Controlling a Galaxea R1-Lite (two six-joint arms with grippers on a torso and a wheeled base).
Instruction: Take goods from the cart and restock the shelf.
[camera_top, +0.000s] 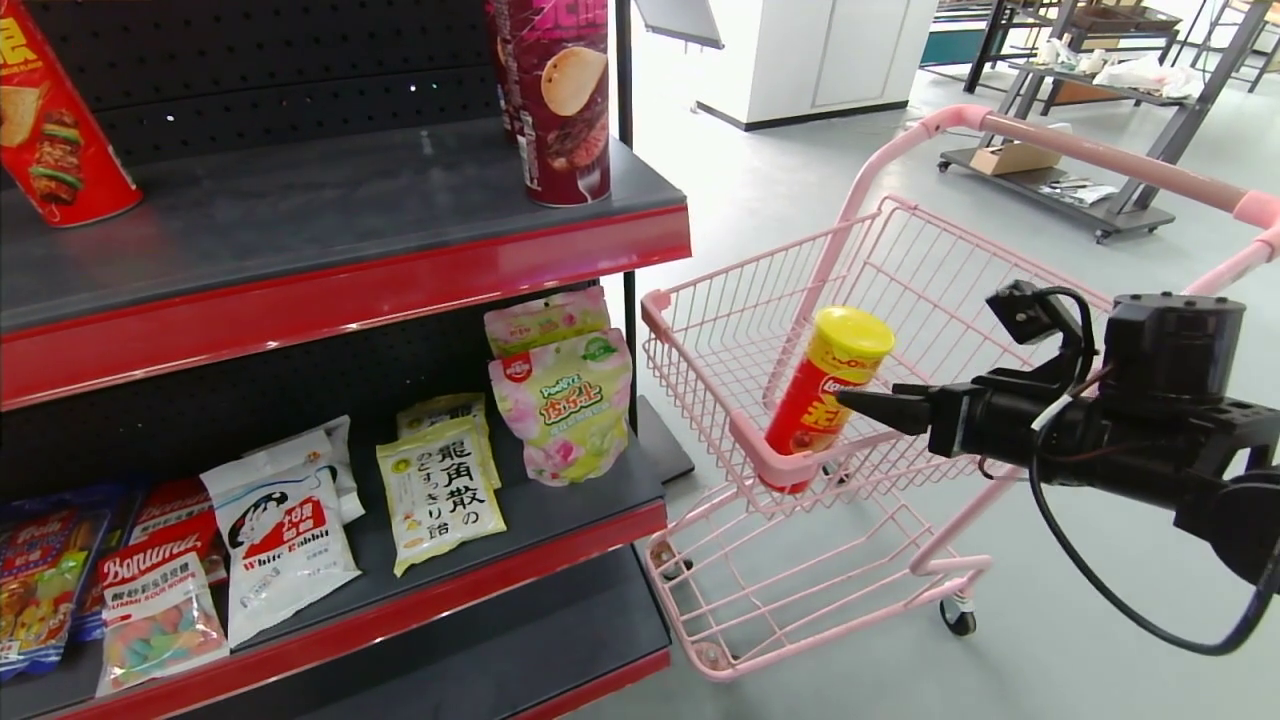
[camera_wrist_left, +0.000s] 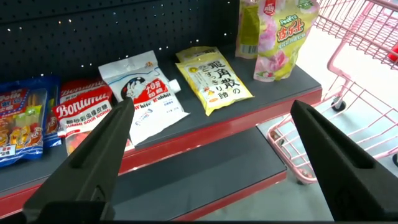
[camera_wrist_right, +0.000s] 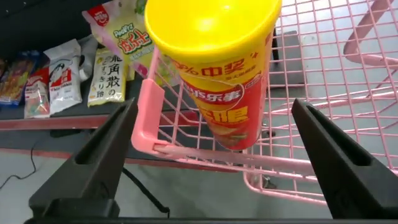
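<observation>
Head view: a cylindrical chip can, glossy red under a yellow plastic lid, leans in a corner of the pink wire cart. The cart stands beside the shelf, which has dark boards and red lips. The right end effector points at the can's side.

Left wrist view: the left end effector gapes wide and empty over flat, crinkled pouches on a lower board.

Right wrist view: the right end effector's tapered black fingers stand wide apart, with the can between them, ungripped.
</observation>
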